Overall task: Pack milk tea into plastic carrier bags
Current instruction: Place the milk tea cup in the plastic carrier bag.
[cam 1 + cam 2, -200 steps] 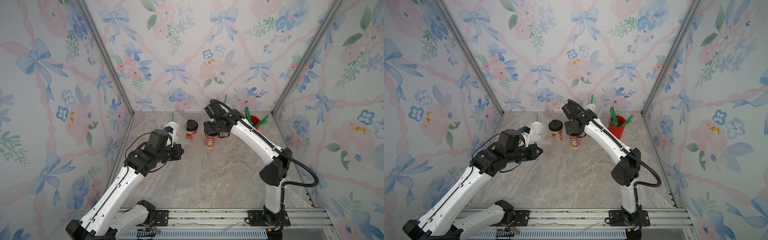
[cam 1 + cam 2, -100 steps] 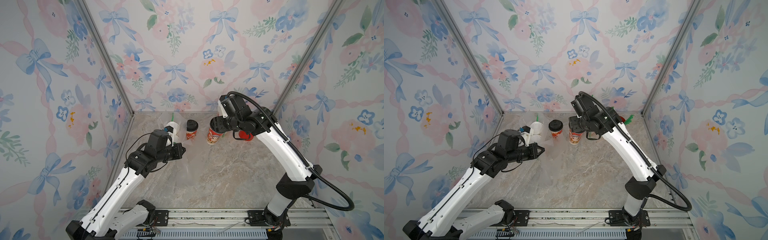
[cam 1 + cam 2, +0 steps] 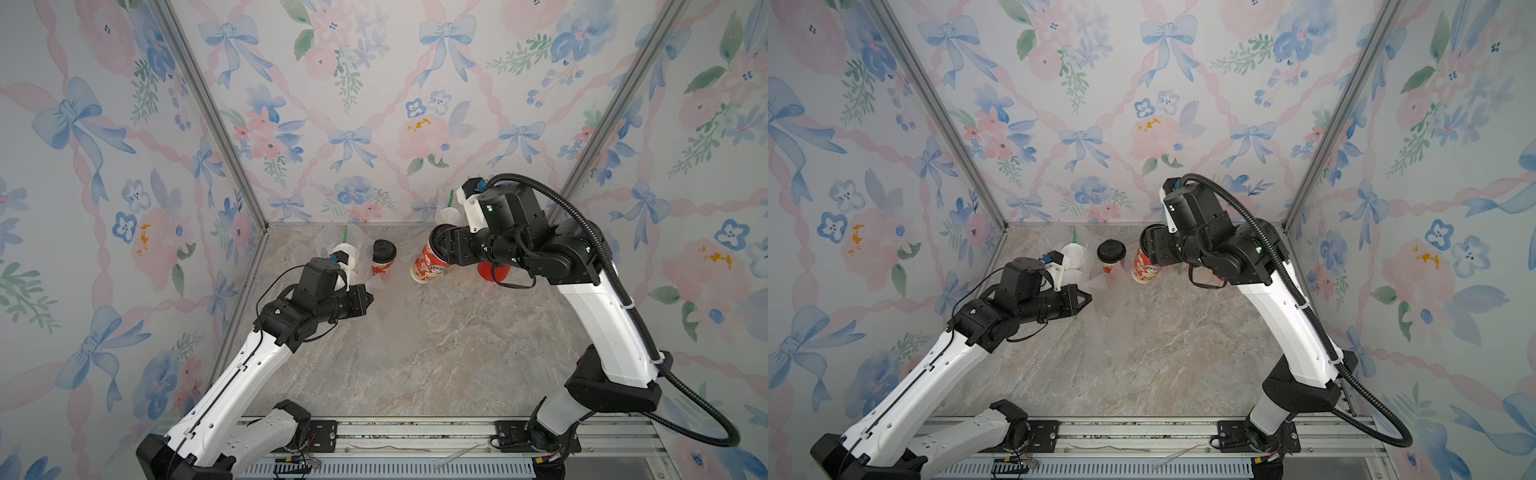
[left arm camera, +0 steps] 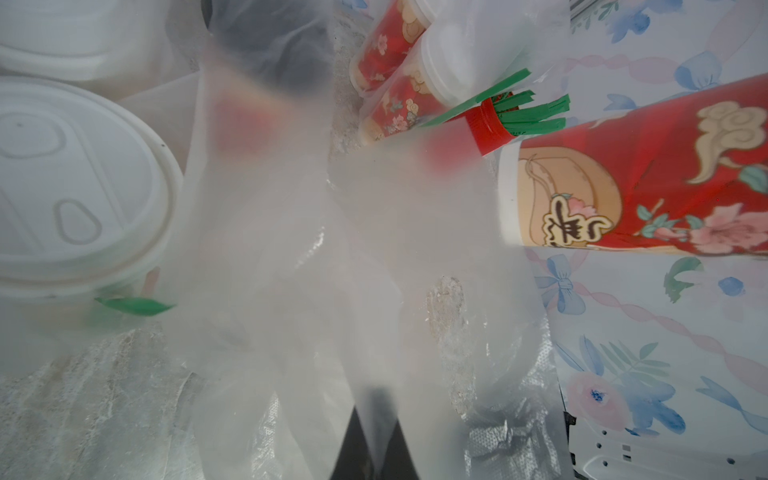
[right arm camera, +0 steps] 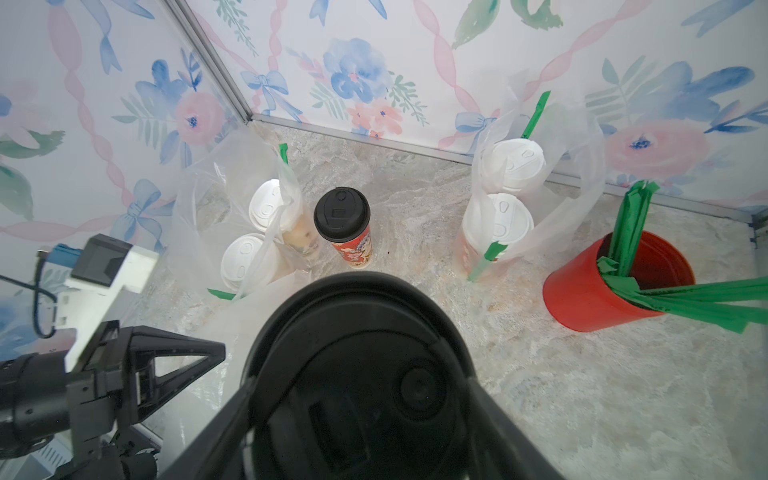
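Observation:
My right gripper point(image 5: 365, 407) is shut on a milk tea cup point(image 3: 428, 264) with a black lid point(image 5: 361, 374) and red printed sides. It holds the cup tilted above the back middle of the table. A second black-lidded milk tea point(image 3: 383, 257) point(image 5: 343, 220) stands upright just to its left. My left gripper point(image 3: 368, 300) point(image 3: 1088, 298) is shut on the thin film of a clear plastic carrier bag point(image 3: 386, 316) point(image 4: 332, 291). That bag hangs limp down to the table in front of the standing cup.
A carrier bag point(image 5: 232, 195) at the back left holds two white-lidded cups and a green straw. Another bag point(image 5: 561, 166) at the back right holds two more. A plain red cup of green straws point(image 5: 602, 291) point(image 3: 492, 272) stands at the right, close under my right arm.
My right arm has lifted the black-lidded cup off the table and tilted it, with its elbow swinging out to the right. The left gripper has kept its hold on the bag.

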Action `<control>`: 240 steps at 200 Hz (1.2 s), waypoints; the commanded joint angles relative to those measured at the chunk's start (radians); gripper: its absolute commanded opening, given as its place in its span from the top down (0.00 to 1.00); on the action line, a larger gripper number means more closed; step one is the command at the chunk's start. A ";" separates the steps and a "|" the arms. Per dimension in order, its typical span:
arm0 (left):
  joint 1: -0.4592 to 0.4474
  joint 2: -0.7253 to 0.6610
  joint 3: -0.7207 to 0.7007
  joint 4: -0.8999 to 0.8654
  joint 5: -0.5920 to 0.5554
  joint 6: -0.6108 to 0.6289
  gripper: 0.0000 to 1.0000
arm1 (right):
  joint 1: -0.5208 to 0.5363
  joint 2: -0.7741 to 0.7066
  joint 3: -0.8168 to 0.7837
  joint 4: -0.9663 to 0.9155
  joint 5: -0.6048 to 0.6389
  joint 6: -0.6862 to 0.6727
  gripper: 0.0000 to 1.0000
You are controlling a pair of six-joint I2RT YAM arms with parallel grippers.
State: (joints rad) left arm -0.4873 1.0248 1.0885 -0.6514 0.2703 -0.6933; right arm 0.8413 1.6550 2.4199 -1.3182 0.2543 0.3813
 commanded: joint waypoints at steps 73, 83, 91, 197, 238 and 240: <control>0.007 0.003 -0.015 0.021 -0.025 -0.013 1.00 | 0.144 -0.007 0.111 0.014 -0.042 0.034 0.44; 0.006 0.000 -0.017 0.021 -0.030 -0.014 1.00 | 0.158 -0.004 0.113 0.027 -0.052 0.038 0.44; 0.008 -0.003 -0.018 0.021 -0.035 -0.015 1.00 | 0.166 0.023 0.119 0.032 -0.061 0.039 0.44; 0.007 -0.039 -0.033 0.027 -0.071 -0.051 1.00 | 0.166 0.178 0.087 0.063 -0.056 0.024 0.48; 0.009 -0.043 -0.038 0.033 -0.065 -0.060 1.00 | 0.159 0.199 -0.003 0.134 -0.054 0.020 0.50; 0.009 -0.044 -0.038 0.034 -0.065 -0.061 1.00 | 0.159 0.199 -0.008 0.138 -0.054 0.019 0.50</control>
State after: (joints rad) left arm -0.4873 0.9962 1.0679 -0.6289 0.2131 -0.7387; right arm 1.0031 1.8378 2.4489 -1.2602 0.1944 0.4080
